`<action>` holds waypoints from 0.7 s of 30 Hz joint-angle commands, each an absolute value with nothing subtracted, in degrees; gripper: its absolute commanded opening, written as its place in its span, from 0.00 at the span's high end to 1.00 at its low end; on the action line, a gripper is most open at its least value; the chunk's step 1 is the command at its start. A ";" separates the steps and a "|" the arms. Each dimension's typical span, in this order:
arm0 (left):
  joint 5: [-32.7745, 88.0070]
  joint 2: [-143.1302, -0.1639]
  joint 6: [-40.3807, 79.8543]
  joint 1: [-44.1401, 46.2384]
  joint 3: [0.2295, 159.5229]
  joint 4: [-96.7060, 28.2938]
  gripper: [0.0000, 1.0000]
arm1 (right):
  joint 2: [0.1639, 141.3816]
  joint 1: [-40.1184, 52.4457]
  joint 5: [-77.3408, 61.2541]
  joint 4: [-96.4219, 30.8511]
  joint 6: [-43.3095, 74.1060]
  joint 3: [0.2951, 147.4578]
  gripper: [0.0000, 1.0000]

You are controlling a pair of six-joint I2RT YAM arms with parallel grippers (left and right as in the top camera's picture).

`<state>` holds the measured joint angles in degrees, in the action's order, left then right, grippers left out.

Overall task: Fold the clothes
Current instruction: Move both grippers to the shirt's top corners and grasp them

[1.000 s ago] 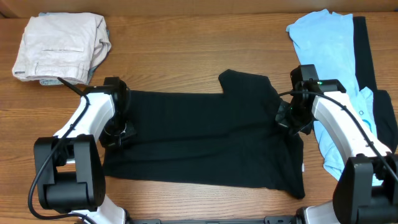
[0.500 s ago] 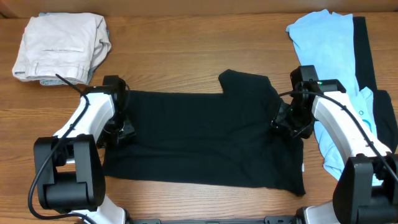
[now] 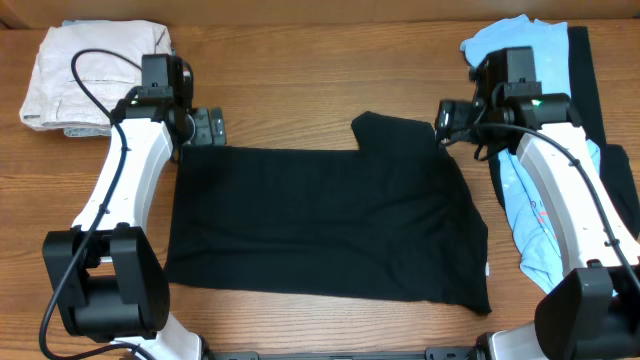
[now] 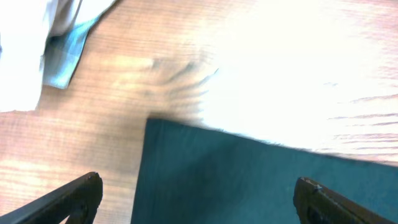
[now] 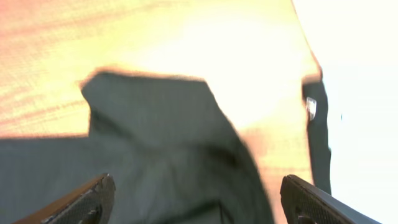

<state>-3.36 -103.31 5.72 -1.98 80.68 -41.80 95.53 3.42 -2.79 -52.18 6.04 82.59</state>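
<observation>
The left gripper (image 3: 207,127) stands wide apart, and in the left wrist view its two dark fingertips sit at the far edges of the frame with nothing held between them (image 4: 198,198). Below that gap lies a corner of the black T-shirt (image 4: 249,180) with bare bench (image 4: 186,81) beyond it. The view is blurred, but the gripper is clear above the cloth. From overhead this gripper lies just past the shirt's far left corner, near the folded beige trousers (image 3: 90,75) at the bench's far left. The right gripper (image 3: 447,120) is likewise spread wide and holds nothing. In its wrist view (image 5: 199,200) the fingertips frame the shirt's dark, rumpled sleeve area (image 5: 155,137) and bright, washed-out wood. Overhead, it sits at the far right corner of the shirt, beside the sleeve that juts toward the back of the bench. The black T-shirt (image 3: 320,220) lies spread flat across the middle of the bench (image 3: 300,80), between the two arms, with a small white tag (image 3: 488,268) at its near right edge. To the right, under and beside the right arm, lie the light blue T-shirts (image 3: 520,60), with a dark garment (image 3: 585,70) along their outer edge.
</observation>
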 commanded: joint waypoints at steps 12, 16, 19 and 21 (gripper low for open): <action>-3.79 -111.28 -7.77 -3.46 81.21 -34.89 0.00 | 105.65 5.43 -5.19 -41.52 -1.78 83.99 0.24; -3.77 -114.02 -7.79 -3.75 81.21 -33.63 0.01 | 106.63 5.63 -5.19 -39.99 -1.78 83.99 0.27; -3.73 -115.98 -8.38 -3.79 81.21 -33.08 0.03 | 107.39 5.63 -4.10 -39.16 -1.72 83.99 0.32; -3.05 -116.81 -8.38 -3.79 81.21 -33.19 0.04 | 107.46 5.63 -3.90 -38.79 -1.72 83.99 0.32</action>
